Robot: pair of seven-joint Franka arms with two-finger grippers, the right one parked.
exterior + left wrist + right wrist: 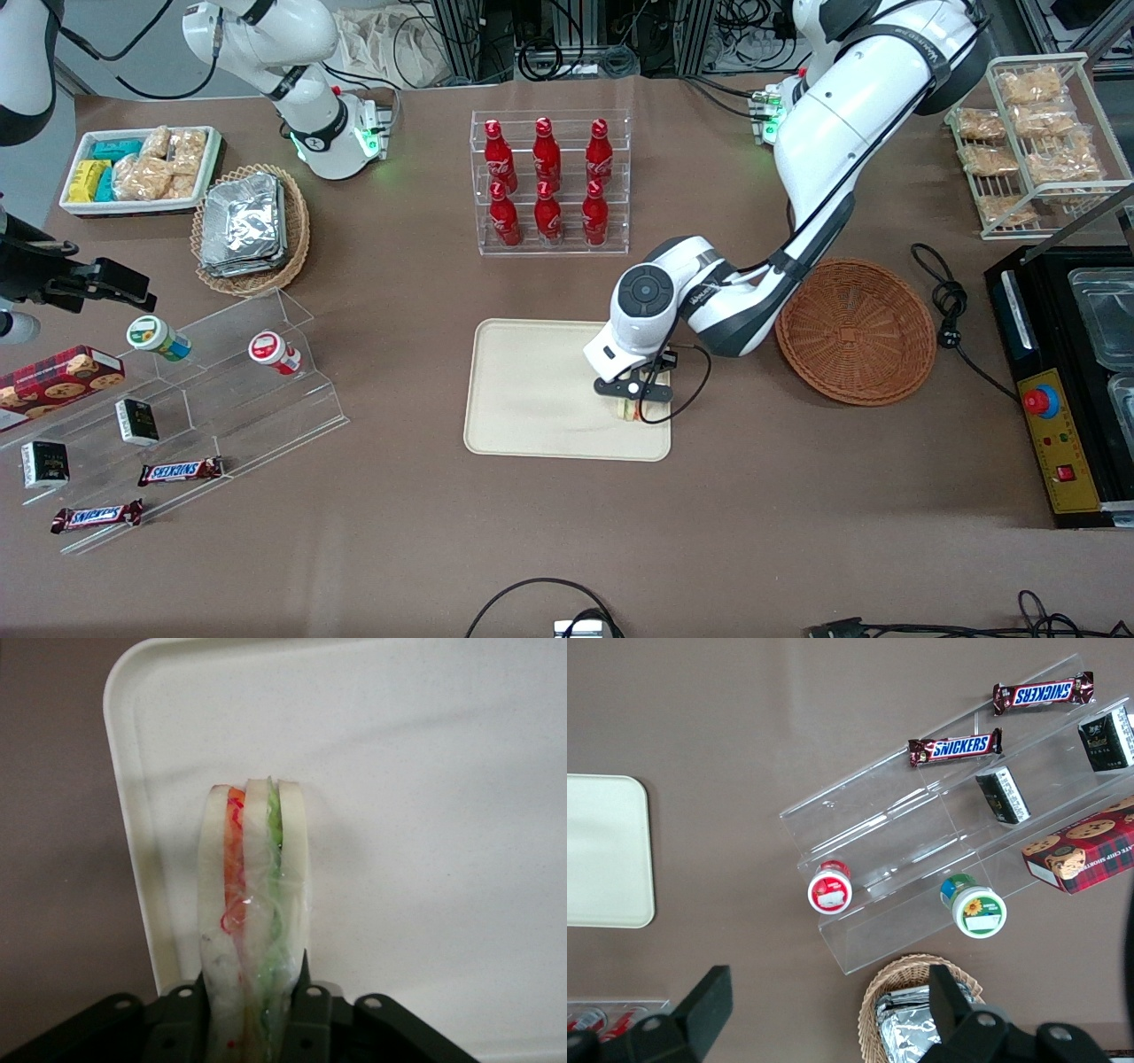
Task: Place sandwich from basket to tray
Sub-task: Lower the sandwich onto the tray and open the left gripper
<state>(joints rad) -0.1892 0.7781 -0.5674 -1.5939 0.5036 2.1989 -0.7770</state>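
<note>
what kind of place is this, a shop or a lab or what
Probably a robotics lab staged as a small shop: an acrylic rack of red soda bottles, tiered Snickers bars, and cable clutter along the table edge. The pincer holds the sandwich over the tray, beside the empty basket.

Left arm reaches low, wrist bent down; gripper [634,403] jaws apparently clamped, partly hidden.

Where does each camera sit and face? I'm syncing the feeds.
Front: high, facing the robots; shows the working arm, its tool over the tray, empty basket.
Left wrist: faces down; fingers grip the sandwich above the tray.
Right wrist: faces down at a Snickers bar.
All three show the tray.
</note>
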